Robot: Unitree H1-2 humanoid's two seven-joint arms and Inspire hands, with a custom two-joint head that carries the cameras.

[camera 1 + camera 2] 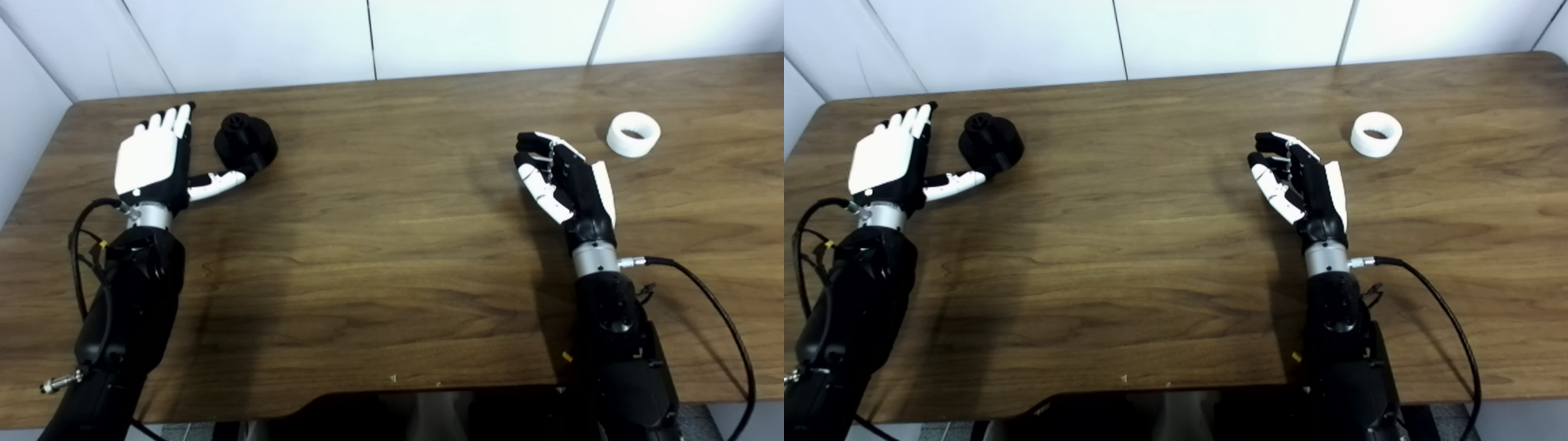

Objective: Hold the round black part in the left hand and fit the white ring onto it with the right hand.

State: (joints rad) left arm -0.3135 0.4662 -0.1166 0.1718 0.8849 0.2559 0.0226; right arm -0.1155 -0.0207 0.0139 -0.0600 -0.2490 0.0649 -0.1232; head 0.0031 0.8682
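left hand spread beside black part, white ring apart

Table dark wood, visible grain, slight sheen; ring matt white; round part matt black.

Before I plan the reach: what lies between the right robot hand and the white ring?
Nothing: only bare table separates the right robot hand from the white ring, clearest in the left eye view.

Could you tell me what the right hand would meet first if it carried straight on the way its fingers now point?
Probably nothing: the right hand points up-left over bare brown wooden table. The white ring lies off to its right.
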